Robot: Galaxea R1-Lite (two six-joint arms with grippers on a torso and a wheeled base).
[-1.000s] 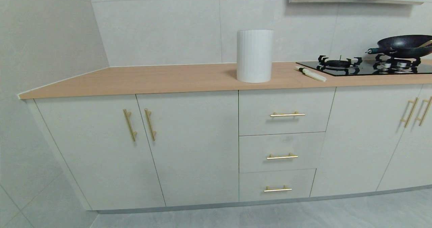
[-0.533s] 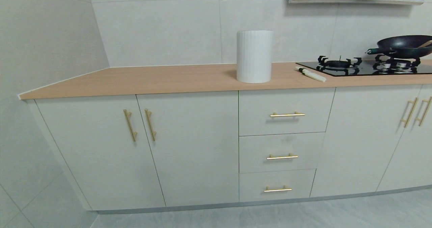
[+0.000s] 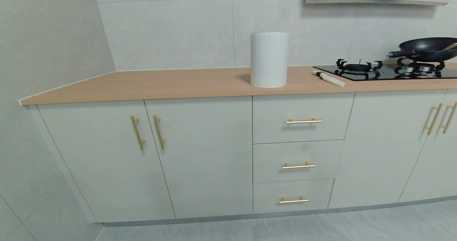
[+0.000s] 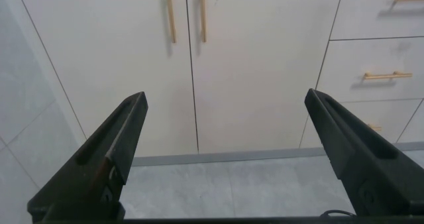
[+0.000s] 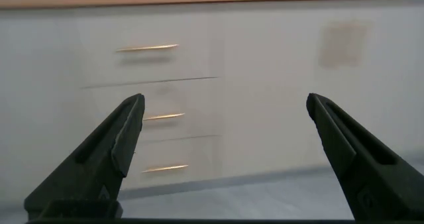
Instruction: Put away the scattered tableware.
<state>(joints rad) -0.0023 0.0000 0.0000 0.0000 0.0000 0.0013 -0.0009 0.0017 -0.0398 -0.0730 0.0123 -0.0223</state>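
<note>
Wooden surface (image 3: 178, 82), frame centre: white ribbed canister (image 3: 269, 59); cream-handled utensil (image 3: 329, 78) lying flat to its right, beside the stove (image 3: 385, 72). Left claw (image 4: 224, 98) and right claw (image 5: 224, 99) both spread, empty.

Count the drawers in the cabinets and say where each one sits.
3. They stack in one column below the white ribbed canister: top drawer, middle drawer, bottom drawer. Others may lie past the picture's right edge.

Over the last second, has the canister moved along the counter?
No. The canister still stands above the left edge of the top drawer, with the same gap to the hob.
</note>
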